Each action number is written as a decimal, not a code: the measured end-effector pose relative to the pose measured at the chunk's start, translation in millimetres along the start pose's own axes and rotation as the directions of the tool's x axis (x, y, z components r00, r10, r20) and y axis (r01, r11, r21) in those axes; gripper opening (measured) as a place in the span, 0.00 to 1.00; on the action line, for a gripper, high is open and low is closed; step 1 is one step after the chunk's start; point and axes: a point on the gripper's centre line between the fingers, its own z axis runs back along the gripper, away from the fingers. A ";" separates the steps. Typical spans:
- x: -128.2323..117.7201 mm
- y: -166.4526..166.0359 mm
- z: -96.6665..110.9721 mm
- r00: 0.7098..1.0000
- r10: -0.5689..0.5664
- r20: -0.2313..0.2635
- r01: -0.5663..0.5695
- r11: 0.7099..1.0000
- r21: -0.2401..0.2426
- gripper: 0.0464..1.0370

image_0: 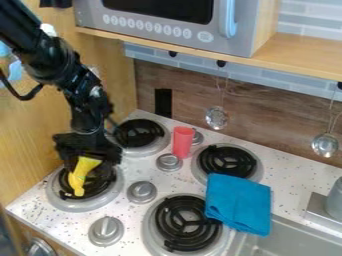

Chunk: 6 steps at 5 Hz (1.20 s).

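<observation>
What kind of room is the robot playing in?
It looks like a kitchen, probably a toy one: there are round black burners, a microwave above them and part of a sink.

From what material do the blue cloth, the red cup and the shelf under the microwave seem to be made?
The blue cloth looks like soft matte fabric, from its loose folds. The red cup is probably smooth plastic, judging by its even, bright colour. The shelf looks like smooth pale wood, or laminate, from its light-brown tone.

Glossy black jointed arm (59, 62), thin looping black cable (28, 96), wide black gripper (87, 161)
</observation>
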 end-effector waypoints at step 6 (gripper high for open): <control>48.8 12.6 -65.9 0.983 0.184 -0.009 -0.183 0.981 0.062 0.63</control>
